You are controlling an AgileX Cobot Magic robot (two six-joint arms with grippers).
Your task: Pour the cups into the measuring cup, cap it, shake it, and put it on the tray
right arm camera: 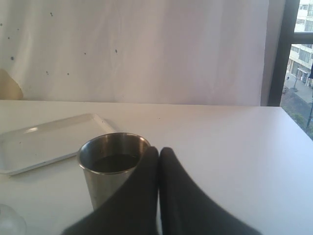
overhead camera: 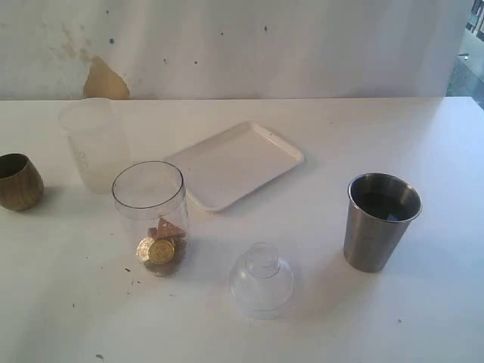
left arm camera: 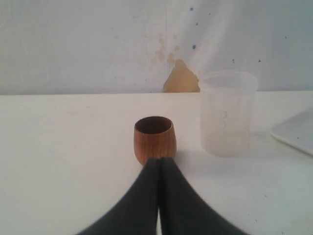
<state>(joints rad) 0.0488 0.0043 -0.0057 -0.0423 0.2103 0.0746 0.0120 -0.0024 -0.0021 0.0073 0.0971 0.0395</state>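
Outside first: on the white worktop [overhead camera: 423,136] the clear measuring cup [overhead camera: 151,204] stands upright left of centre. It is open on top, with gold coins [overhead camera: 156,250] and some brownish bits at its bottom. Behind it, slightly left, is a frosted cup [overhead camera: 94,147], and to its right the white tray [overhead camera: 234,162] lies flat. The wooden cup [overhead camera: 18,181] sits at the far left edge, well apart from the steel tumbler [overhead camera: 380,221] on the right. A clear dome cap [overhead camera: 262,280] rests on the worktop between the measuring cup and the steel tumbler, nearer the front.

From my left wrist, my left gripper [left arm camera: 160,160] has its fingers pressed together with nothing between them. The tips are well short of the upright wooden cup [left arm camera: 154,139]. The frosted cup [left arm camera: 228,112] stands beside it, and a corner of the tray [left arm camera: 296,132] shows.

From my right wrist, my right gripper [right arm camera: 159,150] is likewise closed on nothing, its tips well short of the steel tumbler [right arm camera: 110,171], which looks dark inside. The tray [right arm camera: 49,139] lies beyond.
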